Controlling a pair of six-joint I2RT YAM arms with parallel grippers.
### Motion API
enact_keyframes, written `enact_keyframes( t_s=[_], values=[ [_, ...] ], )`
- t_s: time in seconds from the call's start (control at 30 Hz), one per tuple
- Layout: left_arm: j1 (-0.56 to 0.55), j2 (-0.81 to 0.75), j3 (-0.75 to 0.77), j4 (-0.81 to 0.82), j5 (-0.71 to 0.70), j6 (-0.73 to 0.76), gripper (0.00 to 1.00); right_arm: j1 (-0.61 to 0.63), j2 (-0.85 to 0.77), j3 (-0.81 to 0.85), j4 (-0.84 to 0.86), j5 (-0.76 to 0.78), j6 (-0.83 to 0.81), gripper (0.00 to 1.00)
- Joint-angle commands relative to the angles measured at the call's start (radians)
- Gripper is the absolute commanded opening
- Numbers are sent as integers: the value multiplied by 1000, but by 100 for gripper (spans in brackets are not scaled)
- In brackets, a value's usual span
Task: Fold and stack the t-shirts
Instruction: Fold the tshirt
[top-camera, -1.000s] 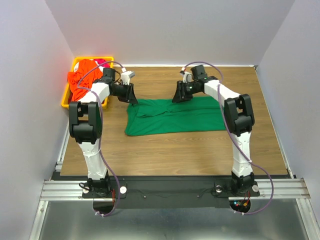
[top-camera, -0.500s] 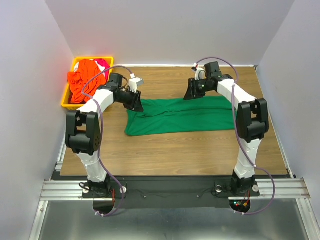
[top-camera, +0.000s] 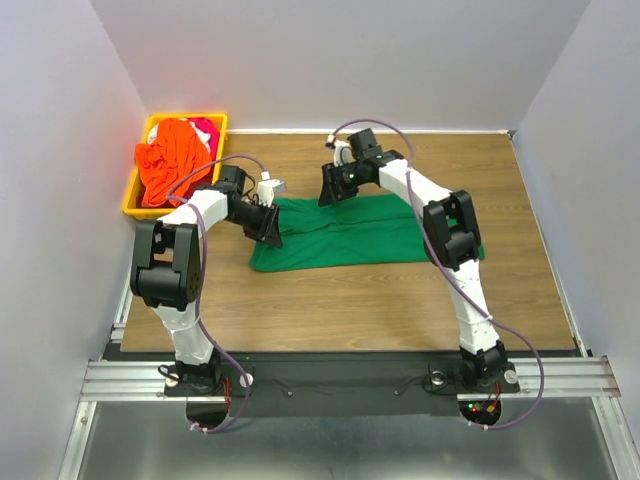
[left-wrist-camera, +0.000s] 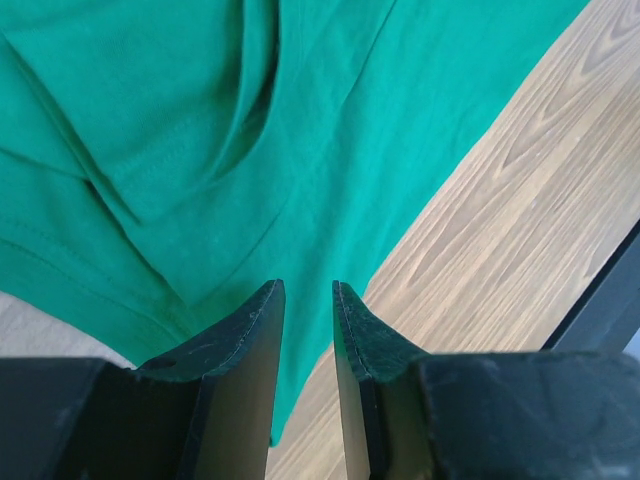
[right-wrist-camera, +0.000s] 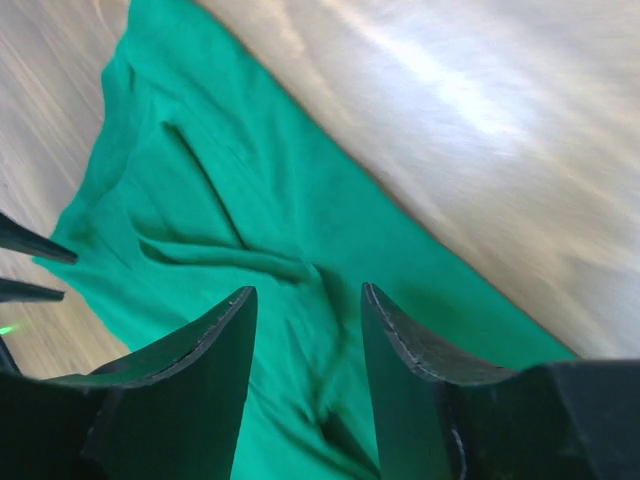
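- The green t-shirt (top-camera: 370, 232) lies on the table (top-camera: 400, 300) as a long band running left to right. It is partly folded along its length, with creases and a doubled-over layer near its left end.
- The orange t-shirt (top-camera: 168, 160) and the red-pink t-shirt (top-camera: 208, 126) lie bunched in the bin (top-camera: 131, 195) at the far left corner. We judge that neither has been folded yet.
- The left gripper (left-wrist-camera: 306, 290) hangs over the left end of the green t-shirt, its jaws a narrow slit apart with no cloth between them.
- The right gripper (right-wrist-camera: 306, 300) hangs over the far edge of the same shirt, towards its left half, its jaws moderately apart and empty.
- Step in hand, as we read it: folding the first shirt, at a pause between one fold and the next.
- The next move, in our judgement, calls for each gripper to descend onto an edge or corner at one end of the band. Each would pinch all the layers there and carry that end across towards the other, halving the band.
- We note that the left jaws may need to widen to take in the doubled layers. Both lifts should also run level, lest the loose fold beneath slip apart.
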Motion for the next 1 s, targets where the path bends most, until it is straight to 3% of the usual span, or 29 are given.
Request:
enact_keyframes(
  t_s=[0.0, 0.2, 0.33, 0.47, 0.53, 0.57, 0.6, 0.97],
  values=[
    [2, -60, -12, -34, -9, 35, 37, 40, 30, 71, 14, 26, 3, 53],
    [2, -43, -16, -31, -22, 40, 37, 60, 71, 85, 13, 43, -7, 55],
    [2, -35, -16, -29, -32, 40, 37, 65, 70, 74, 13, 34, -8, 47],
    [2, -22, -16, -23, -48, 32, 34, 65, 36, 53, 13, 40, -17, 30],
    [2, -14, -16, -17, -52, 28, 31, 65, 10, 41, 13, 46, -22, 17],
    [2, -12, -16, -16, -53, 23, 30, 65, -10, 35, 13, 55, -27, 4],
    [2, -11, -16, -16, -55, 22, 29, 63, -19, 28, 13, 61, -30, 0],
    [3, -2, -19, -6, -94, 9, 25, 28, -93, -76, 41, 133, -34, 1]
  ],
)
